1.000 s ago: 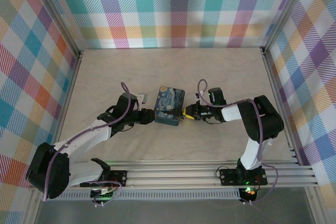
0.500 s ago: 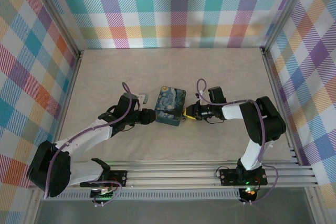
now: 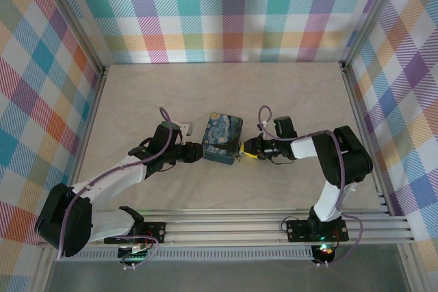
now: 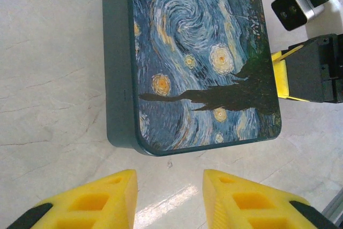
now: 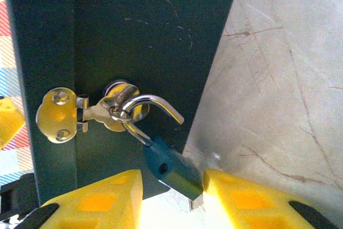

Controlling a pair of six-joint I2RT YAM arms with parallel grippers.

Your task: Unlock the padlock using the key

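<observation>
Padlock (image 5: 171,170) first: it hangs from the brass hasp (image 5: 59,113) on the dark side of the box (image 3: 222,139), which sits near the middle of the bench (image 3: 205,94). Its silver shackle (image 5: 155,103) is threaded through the hasp's ring. One end of the shackle is free of the blue body, so the lock is open. The body tilts down toward the bench at the box's lower corner.

My right hand (image 5: 172,186) is at that side of the box. Its yellow fingers (image 5: 96,202) are parted a moderate way, and the padlock body sits in the gap just past their tips. I see a sliver of dark space on one side, so I am not clamping it.

My left hand (image 4: 170,186) is at the opposite side of the box, well above the bench. It is parted about as far, holds nothing, and stops just short of the painted lid's edge.
</observation>
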